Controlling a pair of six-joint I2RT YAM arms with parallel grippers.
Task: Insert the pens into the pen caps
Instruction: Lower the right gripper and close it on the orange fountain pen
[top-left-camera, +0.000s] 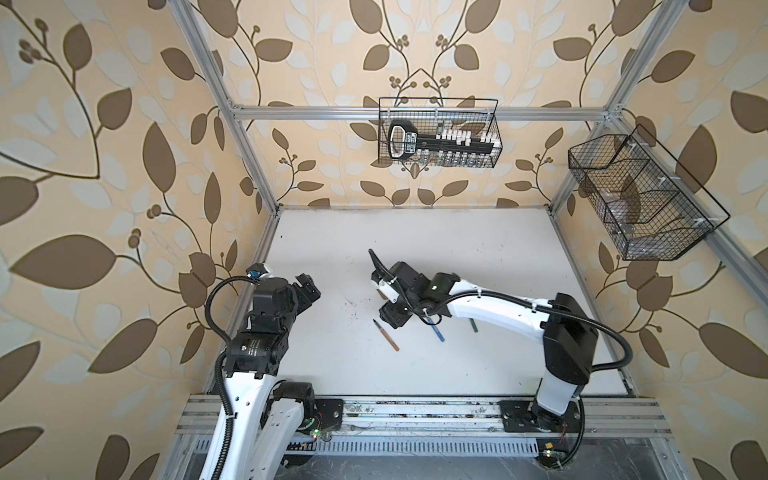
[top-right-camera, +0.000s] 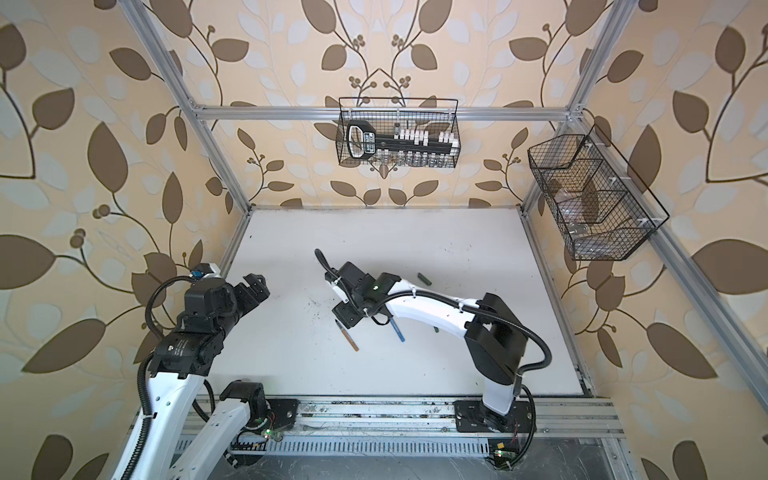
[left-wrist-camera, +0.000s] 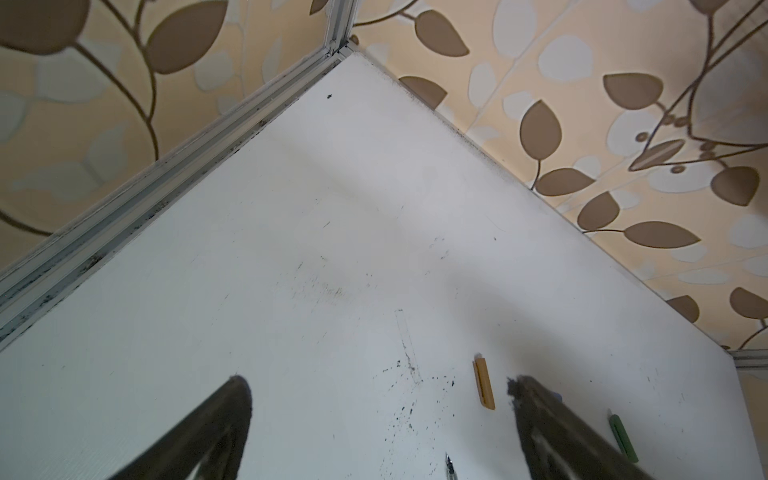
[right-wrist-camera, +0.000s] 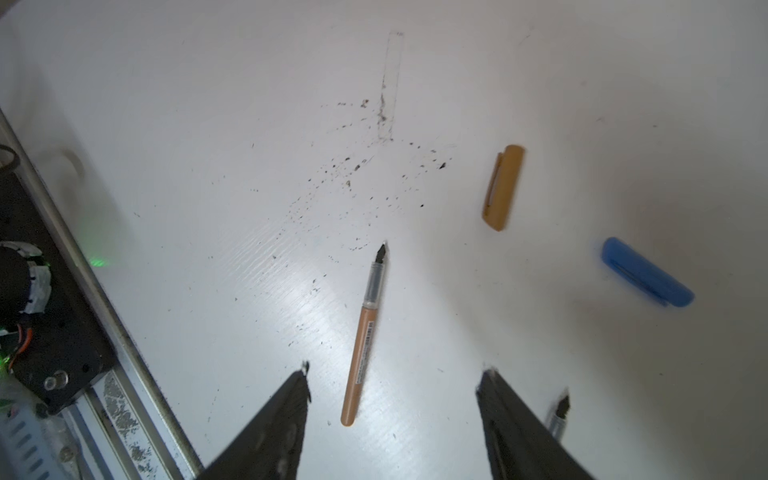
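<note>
**Right claw over the tan pen**

The right claw (right-wrist-camera: 397, 376) hangs over the middle of the table (top-left-camera: 478, 249). Its jaws are apart and hold nothing. The tan pen (right-wrist-camera: 361, 345) lies flat on the table. Its back end shows between the two jaws, and its dark tip points far and a bit left. The tan cap (right-wrist-camera: 503, 187) lies farther away, with the blue cap (right-wrist-camera: 646, 272) near it. The blue pen (top-left-camera: 437, 332) lies right of the tan pen, partly under the right arm (top-left-camera: 498, 307). The green pen (top-left-camera: 473, 325) is farther right, mostly hidden. The green cap (top-right-camera: 424, 279) lies on the far side of that arm. The left claw (left-wrist-camera: 376, 381) is at the left, wide open and empty.
</note>
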